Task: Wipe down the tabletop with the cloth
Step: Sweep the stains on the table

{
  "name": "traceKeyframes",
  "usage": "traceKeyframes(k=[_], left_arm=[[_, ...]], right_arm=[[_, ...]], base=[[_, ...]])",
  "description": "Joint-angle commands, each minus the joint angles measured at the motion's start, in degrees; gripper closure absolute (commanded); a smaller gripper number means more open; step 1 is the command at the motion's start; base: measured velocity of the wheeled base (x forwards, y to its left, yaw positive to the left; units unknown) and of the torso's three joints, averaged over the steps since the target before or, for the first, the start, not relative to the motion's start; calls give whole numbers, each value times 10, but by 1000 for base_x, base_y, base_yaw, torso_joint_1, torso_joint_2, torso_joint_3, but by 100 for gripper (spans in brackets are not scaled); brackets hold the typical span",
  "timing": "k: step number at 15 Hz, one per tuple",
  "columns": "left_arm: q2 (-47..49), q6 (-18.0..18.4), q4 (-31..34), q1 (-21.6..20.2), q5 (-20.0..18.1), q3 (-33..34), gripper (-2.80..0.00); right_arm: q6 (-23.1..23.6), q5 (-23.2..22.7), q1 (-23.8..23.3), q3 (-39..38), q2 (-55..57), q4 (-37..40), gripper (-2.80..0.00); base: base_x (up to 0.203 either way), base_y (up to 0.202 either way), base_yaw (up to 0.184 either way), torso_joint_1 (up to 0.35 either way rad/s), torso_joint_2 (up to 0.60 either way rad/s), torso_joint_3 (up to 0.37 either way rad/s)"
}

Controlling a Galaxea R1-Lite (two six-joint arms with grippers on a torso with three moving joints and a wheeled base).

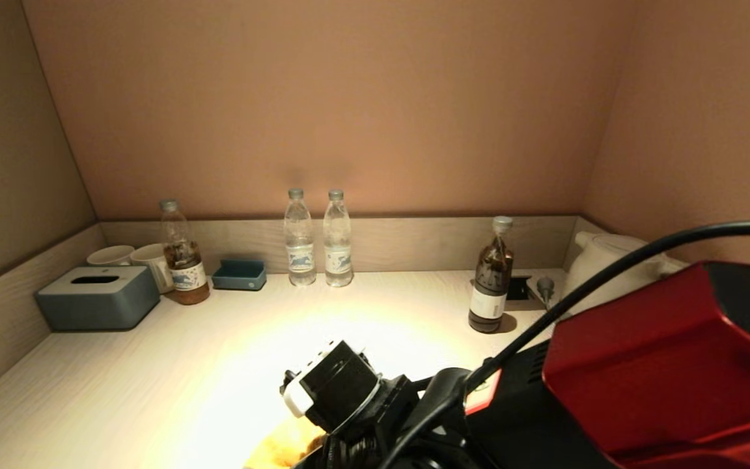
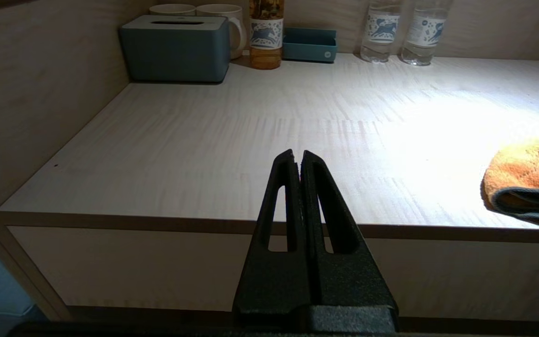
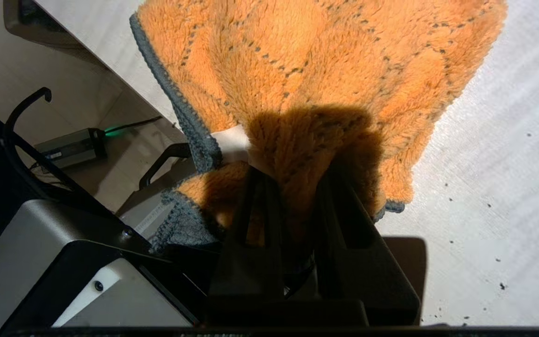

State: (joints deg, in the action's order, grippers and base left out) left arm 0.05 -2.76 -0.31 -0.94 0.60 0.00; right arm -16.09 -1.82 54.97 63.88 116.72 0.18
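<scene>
The orange cloth (image 3: 316, 70) with grey-blue edging lies bunched at the front edge of the pale wood-grain tabletop (image 1: 173, 365), partly hanging over it. It shows at the bottom of the head view (image 1: 280, 449) and in the left wrist view (image 2: 527, 173). My right gripper (image 3: 297, 175) is shut on a fold of the cloth, pressing down at the front middle; the right wrist hides most of it in the head view. My left gripper (image 2: 297, 157) is shut and empty, parked above table height before the table's front left edge.
A grey-blue tissue box (image 1: 98, 296), two white mugs (image 1: 134, 257), a tea bottle (image 1: 183, 254), a small blue tray (image 1: 239, 275) and two water bottles (image 1: 316, 238) stand along the back. A dark bottle (image 1: 491, 277) and white kettle (image 1: 609, 260) stand back right. Dark specks (image 3: 489, 206) dot the tabletop.
</scene>
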Motion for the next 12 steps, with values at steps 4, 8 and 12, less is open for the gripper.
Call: traceKeyframes(k=[4,8,12], left_arm=[[0,-1,0,0,0,0,0],[0,-1,0,0,0,0,0],[0,-1,0,0,0,0,0]], right_arm=[[11,2,31,50,36,28,0],[8,3,51,15,25,41,0],[4,7,45,-39,-13,38,0]], base=[[0,0,0,0,0,0],[0,0,0,0,0,0],[0,0,0,0,0,0]])
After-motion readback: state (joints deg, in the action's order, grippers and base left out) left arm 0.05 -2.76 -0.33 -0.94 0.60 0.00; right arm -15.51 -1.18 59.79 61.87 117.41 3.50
